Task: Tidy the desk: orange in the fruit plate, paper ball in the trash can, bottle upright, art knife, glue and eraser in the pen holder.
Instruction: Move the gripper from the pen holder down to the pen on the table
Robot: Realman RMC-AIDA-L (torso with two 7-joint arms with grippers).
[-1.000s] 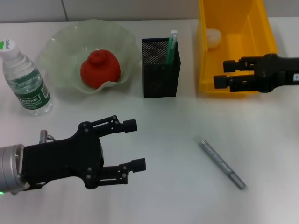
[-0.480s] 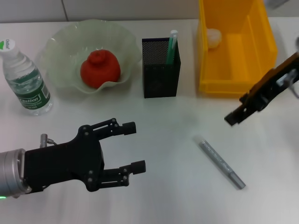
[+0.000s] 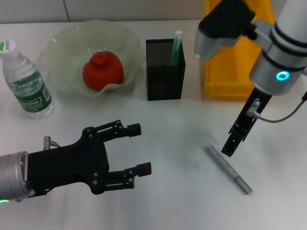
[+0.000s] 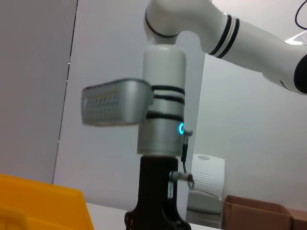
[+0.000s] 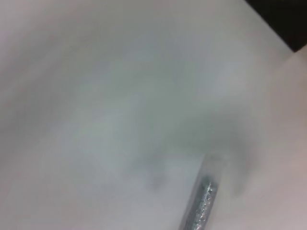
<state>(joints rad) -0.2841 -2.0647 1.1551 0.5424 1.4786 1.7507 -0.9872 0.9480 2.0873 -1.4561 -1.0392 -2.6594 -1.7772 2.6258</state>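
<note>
Lying flat on the white desk: the slim silver-grey art knife (image 3: 228,169), your target. Right gripper (image 3: 229,146) points down just above its near end; you can't tell its jaw state. Left gripper (image 3: 139,148) hovers well apart, wide open, empty.

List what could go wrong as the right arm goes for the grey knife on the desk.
1. The right gripper hangs near one tip of the thin art knife, lying flat on the desk; an end grasp may skid or tilt it.
2. The pen holder already holds a green pen, which could block insertion.
</note>
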